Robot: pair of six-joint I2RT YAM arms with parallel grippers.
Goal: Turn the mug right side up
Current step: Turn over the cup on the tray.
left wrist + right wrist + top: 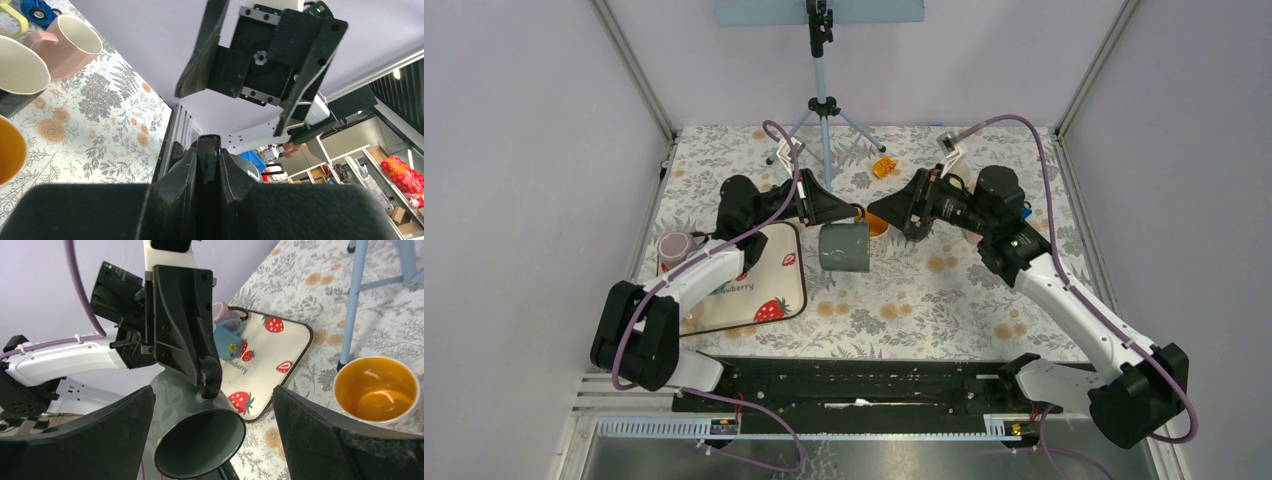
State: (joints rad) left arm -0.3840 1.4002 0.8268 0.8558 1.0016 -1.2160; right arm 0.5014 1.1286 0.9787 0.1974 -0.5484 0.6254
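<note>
L wrist: L tool pinched tight (its catch barely shows here). R tool faces it, jaws spread wide, empty. R wrist: L has the grey mug by the handle, on its side, mouth toward cam. Strawberry mat behind reads "berry". Top: mug hangs between both tools over the bench. Best move, I'd judge: R closes squarely on the wall before L lets go, then rolls the mouth up.

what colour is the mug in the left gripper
The mug is glossy dark grey, best seen from the right wrist.
</note>
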